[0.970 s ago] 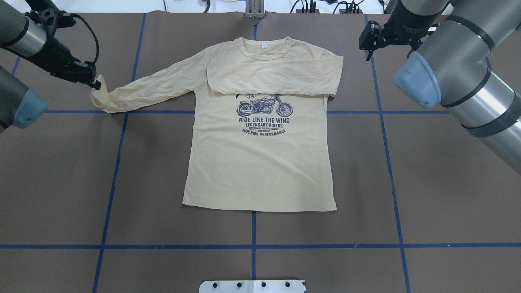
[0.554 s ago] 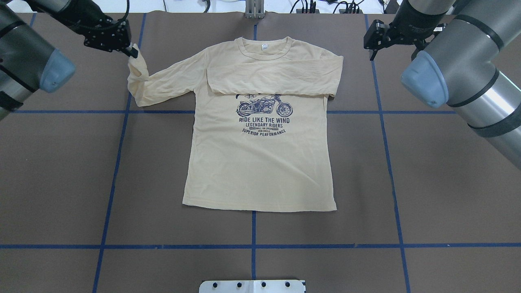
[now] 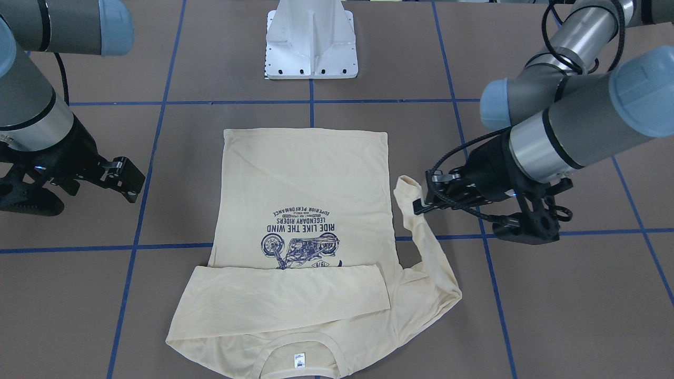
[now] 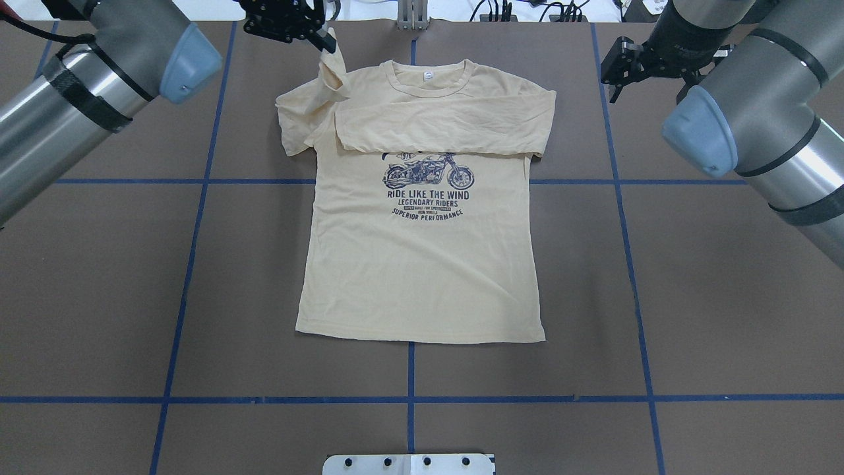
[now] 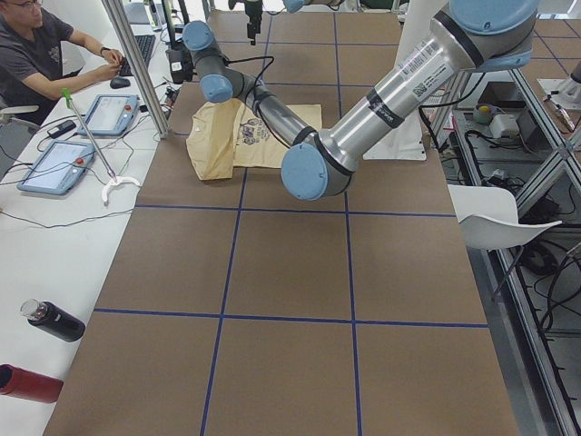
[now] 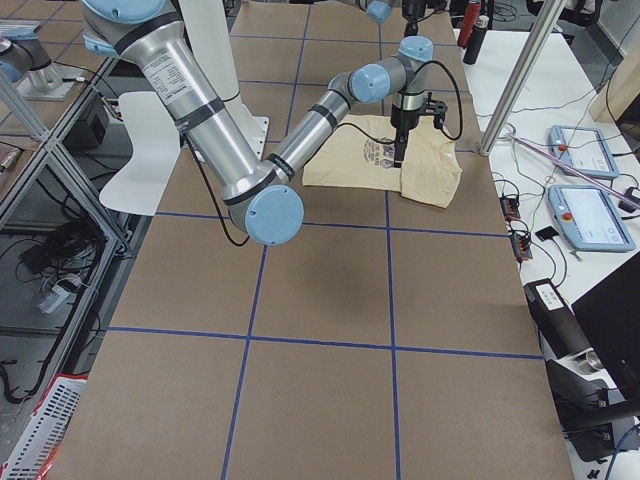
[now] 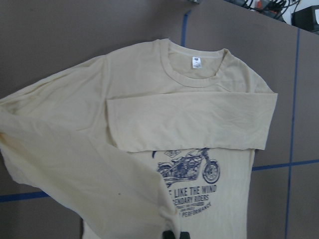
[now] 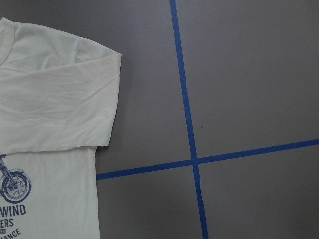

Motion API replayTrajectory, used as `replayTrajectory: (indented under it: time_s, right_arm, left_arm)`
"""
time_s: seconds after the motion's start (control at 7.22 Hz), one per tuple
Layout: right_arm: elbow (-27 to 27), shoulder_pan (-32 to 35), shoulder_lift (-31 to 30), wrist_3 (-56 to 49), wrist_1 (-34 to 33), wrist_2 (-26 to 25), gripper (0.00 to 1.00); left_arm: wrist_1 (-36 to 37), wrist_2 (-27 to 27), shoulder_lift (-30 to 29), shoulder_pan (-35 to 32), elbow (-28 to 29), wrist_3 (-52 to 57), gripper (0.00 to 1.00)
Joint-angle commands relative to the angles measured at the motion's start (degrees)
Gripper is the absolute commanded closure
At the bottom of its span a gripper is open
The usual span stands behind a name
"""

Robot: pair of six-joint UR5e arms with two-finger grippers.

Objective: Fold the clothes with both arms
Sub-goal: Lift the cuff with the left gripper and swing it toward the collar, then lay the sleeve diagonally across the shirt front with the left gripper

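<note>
T-shirt (image 3: pixel 305 179) lies flat and print-up on the brown table (image 3: pixel 579 316) in the front-facing view, hem toward my white pedestal base (image 3: pixel 310 37) and neck label (image 3: pixel 299 360) at the far end. My left gripper (image 3: pixel 419 206) has its jaws pinched on the cuff (image 3: pixel 406 185) of the left sleeve (image 3: pixel 429 252). That sleeve rises from the shoulder and doubles back just beside the shirt's side edge. My right gripper (image 3: pixel 122 182) hangs apart from the cloth on the other side, jaws spread and holding nothing. From overhead, the T-shirt (image 4: pixel 422 277) sits in the middle of the table (image 4: pixel 99 297), with the right sleeve (image 4: pixel 442 125) folded across the chest above the motorcycle print. The left gripper (image 4: pixel 323 41) holds the cuff near the collar, and the left sleeve (image 4: pixel 306 115) is bunched at the shoulder. The right gripper (image 4: pixel 616 74) is off the shirt's right shoulder, and its jaws look parted. In the view from the table's left end, the T-shirt (image 5: pixel 218 145) is at the far part of the table. The view from the right end also shows the T-shirt (image 6: pixel 430 170) there. My left wrist camera looks down on the T-shirt (image 7: pixel 189 124) and its neck label (image 7: pixel 197 61), and the gripped sleeve stretches up to my dark fingers (image 7: pixel 168 235) at the bottom edge. My right wrist camera shows only the T-shirt (image 8: pixel 45 99) at its left, beside a cross of blue tape (image 8: pixel 192 160).
</note>
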Motion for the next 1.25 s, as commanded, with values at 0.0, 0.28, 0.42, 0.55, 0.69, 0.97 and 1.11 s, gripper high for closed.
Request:
replayTrajectory:
  time_s: [0.0, 0.28, 0.42, 0.55, 0.69, 0.97, 1.11]
  right_arm:
    - [-0.1, 0.0, -0.6, 0.0, 0.2, 0.1, 0.00]
    - [-0.1, 0.0, -1.3, -0.2, 0.3, 0.1, 0.00]
    - [0.0, 0.0, -1.3, -0.2, 0.3, 0.2, 0.00]
    - [-0.1, 0.0, -1.5, -0.2, 0.3, 0.1, 0.00]
    - [-0.2, 0.0, -1.5, -0.2, 0.4, 0.0, 0.00]
    - [-0.3, 0.0, -1.9, -0.2, 0.5, -0.1, 0.00]
    - [-0.3, 0.0, -2.0, -0.3, 0.5, -0.2, 0.00]
  left_arm:
    - [-9.1, 0.6, -7.9, 4.1, 12.3, -2.4, 1.00]
    - [-17.7, 6.3, -8.2, 4.4, 20.4, -2.5, 1.00]
    - [-20.2, 8.5, -8.4, 5.1, 22.9, -2.5, 1.00]
    - [-22.2, 10.8, -9.0, 6.6, 24.4, -2.6, 1.00]
    - [-23.4, 13.8, -9.1, 9.5, 24.5, -2.6, 1.00]
    - [-25.4, 20.1, -9.7, 15.4, 24.5, -2.7, 1.00]
    - [-26.9, 24.9, -10.1, 18.5, 24.5, -2.7, 1.00]
